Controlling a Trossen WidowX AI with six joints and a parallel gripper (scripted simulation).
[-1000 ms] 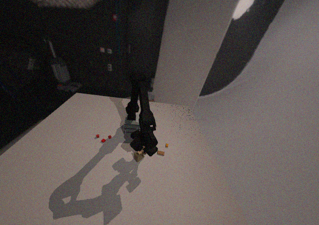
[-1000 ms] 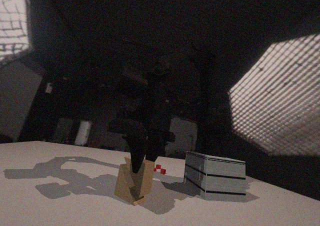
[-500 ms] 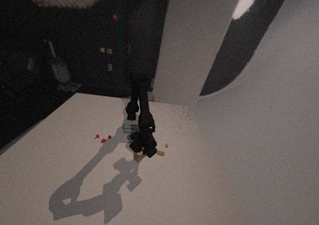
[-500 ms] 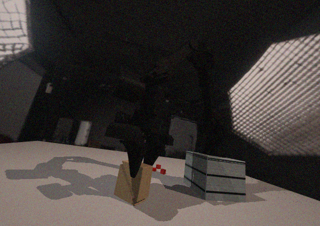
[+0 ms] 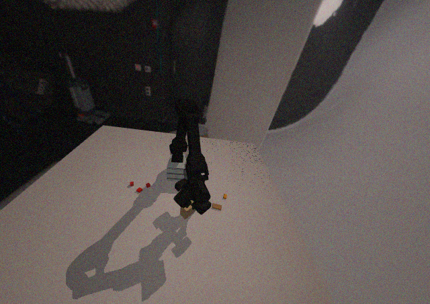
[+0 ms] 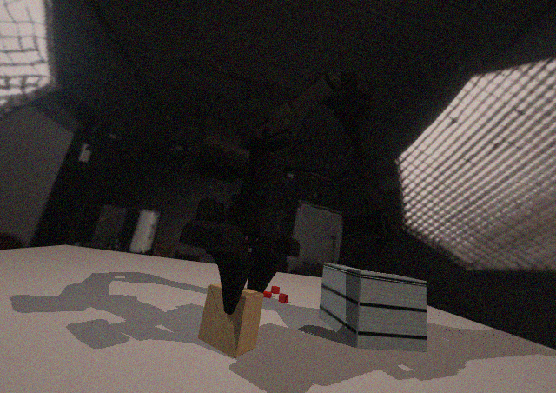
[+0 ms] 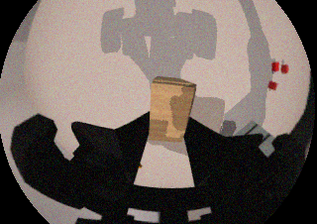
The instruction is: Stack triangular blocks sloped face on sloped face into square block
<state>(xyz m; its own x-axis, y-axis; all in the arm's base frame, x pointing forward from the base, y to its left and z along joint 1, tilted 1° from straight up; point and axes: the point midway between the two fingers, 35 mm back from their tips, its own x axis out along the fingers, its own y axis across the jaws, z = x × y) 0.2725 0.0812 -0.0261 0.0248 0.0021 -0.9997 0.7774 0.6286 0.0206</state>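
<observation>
The lower triangular block (image 6: 212, 328) rests on the table, its slope facing up. The upper triangular block (image 6: 249, 323) (image 7: 166, 105) lies over it, sloped face towards sloped face, and the two look like one square block with a diagonal seam on the end in the exterior view. The top looks about level. A thin dark line shows near the far edge in the wrist view; whether the ends are exactly even I cannot tell. My gripper (image 5: 191, 206) (image 6: 242, 301) (image 7: 166, 116) is shut on the upper block, a finger on each side.
A grey box with dark stripes (image 5: 175, 174) (image 6: 391, 315) (image 7: 252, 130) stands near the arm. Three small red cubes (image 5: 139, 190) (image 6: 274, 289) (image 7: 275, 66) lie beyond it. A flat tan block (image 5: 216, 206) and a small orange block (image 5: 224, 196) lie on the pair's other side.
</observation>
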